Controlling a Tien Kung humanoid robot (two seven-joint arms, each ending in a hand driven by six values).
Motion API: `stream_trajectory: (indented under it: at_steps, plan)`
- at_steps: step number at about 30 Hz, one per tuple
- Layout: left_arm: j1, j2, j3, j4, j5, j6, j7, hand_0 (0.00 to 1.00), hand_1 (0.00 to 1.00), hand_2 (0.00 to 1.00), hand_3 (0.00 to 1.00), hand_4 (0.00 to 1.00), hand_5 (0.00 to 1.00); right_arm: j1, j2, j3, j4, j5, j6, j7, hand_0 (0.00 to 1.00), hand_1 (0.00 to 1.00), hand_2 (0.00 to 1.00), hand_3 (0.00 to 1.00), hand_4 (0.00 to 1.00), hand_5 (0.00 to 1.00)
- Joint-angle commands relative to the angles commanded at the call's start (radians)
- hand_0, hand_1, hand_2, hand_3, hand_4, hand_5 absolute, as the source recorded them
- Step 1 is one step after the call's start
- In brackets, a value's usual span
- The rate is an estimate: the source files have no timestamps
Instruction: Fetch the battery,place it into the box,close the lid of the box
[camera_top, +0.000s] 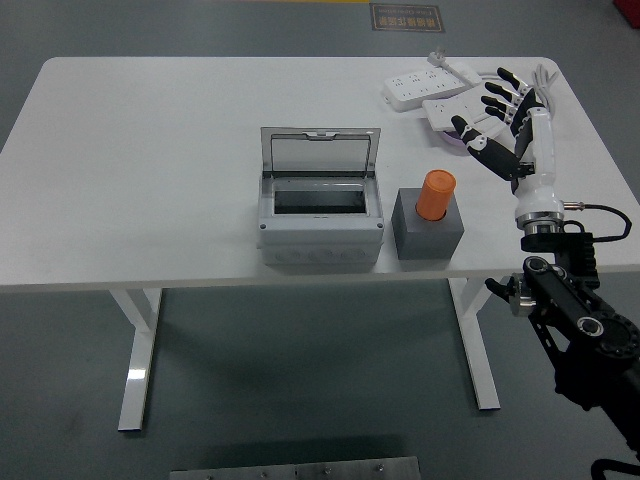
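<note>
White table (150, 150), rectangular, seen from above and front. Near middle: grey plastic box (320, 228) with hinged transparent lid (320, 150) standing raised at back, interior open to above. Just right of box, apart by narrow gap: dark grey square block (430, 235) serving as holder. Seated upright in it: orange cylindrical battery (436, 194), long axis vertical, upper part clear of block on all sides.

Right hand (497, 128), white and black, five fingers (493, 103) spread wide, nothing held. Hovers over right part of table, fingertips toward far left, palm roughly facing battery. Black forearm rising from lower right corner. Left arm not seen anywhere.

Key relation: battery lies left of hand and nearer to table's front edge; open tabletop between them, nothing in path. Only arm available, and close. Judged next move: swing hand leftward and toward near edge, close fingers round exposed upper part of cylinder, lift straight up along its axis to clear holder.

Clutter: two white power strips (428, 88) with cables at far right corner, behind hand, near its fingertips; risk of brushing them if hand moves back, none if moving toward battery.

Room: holder close to near edge, so little margin on that side. Box opening directly left of battery, short sideways carry. Raised lid at rear of box leaves approach from right and above free. Task judged at start: battery not yet grasped, lid not yet shut.
</note>
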Motion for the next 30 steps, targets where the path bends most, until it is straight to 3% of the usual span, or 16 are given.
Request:
stream_trajectory:
  at_steps: [13,14,17,30]
  plan:
    - [-0.007,0.001,-0.010,0.000,0.020,-0.004,0.009,0.662,0.709,0.643,0.625,0.691,0.278,0.023,0.037,-0.063,-0.125,0.011,-0.002,0.011,0.665,0.619,0.643,0.691,0.902,0.173]
    - [-0.008,0.002,-0.012,0.000,0.023,-0.004,0.010,0.663,0.710,0.643,0.625,0.691,0.277,0.025,0.038,-0.068,-0.135,0.010,0.001,0.007,0.718,0.676,0.693,0.715,0.899,0.186]
    - [-0.009,0.002,-0.014,-0.001,0.028,-0.005,0.011,0.663,0.710,0.643,0.625,0.691,0.277,0.032,0.042,-0.081,-0.156,0.006,0.006,-0.002,0.718,0.676,0.693,0.715,0.899,0.186]
    - [-0.014,0.001,-0.024,-0.001,0.048,-0.006,0.019,0.663,0.711,0.641,0.624,0.691,0.277,0.060,0.049,-0.164,-0.205,-0.005,0.016,-0.034,0.770,0.737,0.724,0.742,0.892,0.184]
